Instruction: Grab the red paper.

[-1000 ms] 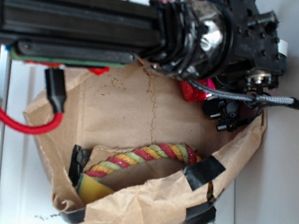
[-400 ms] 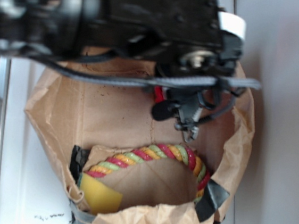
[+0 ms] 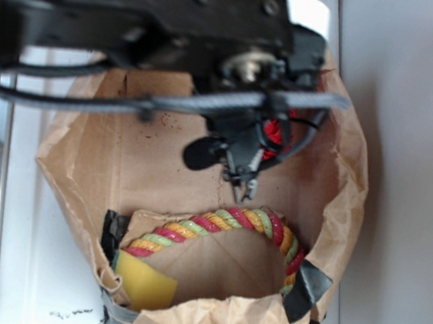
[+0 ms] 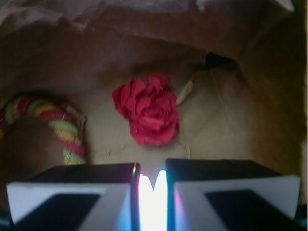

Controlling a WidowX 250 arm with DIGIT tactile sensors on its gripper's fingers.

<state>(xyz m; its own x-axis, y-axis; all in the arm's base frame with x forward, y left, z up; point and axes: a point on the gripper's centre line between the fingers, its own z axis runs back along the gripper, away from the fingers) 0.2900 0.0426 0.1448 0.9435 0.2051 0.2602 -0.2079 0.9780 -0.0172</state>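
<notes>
- Exterior: gripper [image 3: 239, 181] hangs inside the brown bag [image 3: 334, 221], red paper [image 3: 275, 134] mostly hidden behind it; rope [image 3: 218, 224] and sponge [image 3: 144, 284] near the bag's front edge.
- Wrist: gripper [image 4: 153, 185] nearly closed, narrow gap, holding nothing; red paper [image 4: 147, 109] on bag floor just ahead, apart from fingers; rope [image 4: 60, 132] left.

A brown paper bag [image 3: 92, 164] lies open, its rim rolled down and patched with black tape [image 3: 306, 286] at the lower right and at the lower left. Inside it, a red, yellow and green striped rope [image 3: 218, 222] curves along the lower wall. A yellow sponge block [image 3: 144, 286] sits at the rope's left end, touching the bag's lower edge. The bag rests on a white surface [image 3: 407, 190]. In the wrist view, the rope [image 4: 62, 130] arches at the left, against the bag's creased brown floor [image 4: 226, 125]
</notes>
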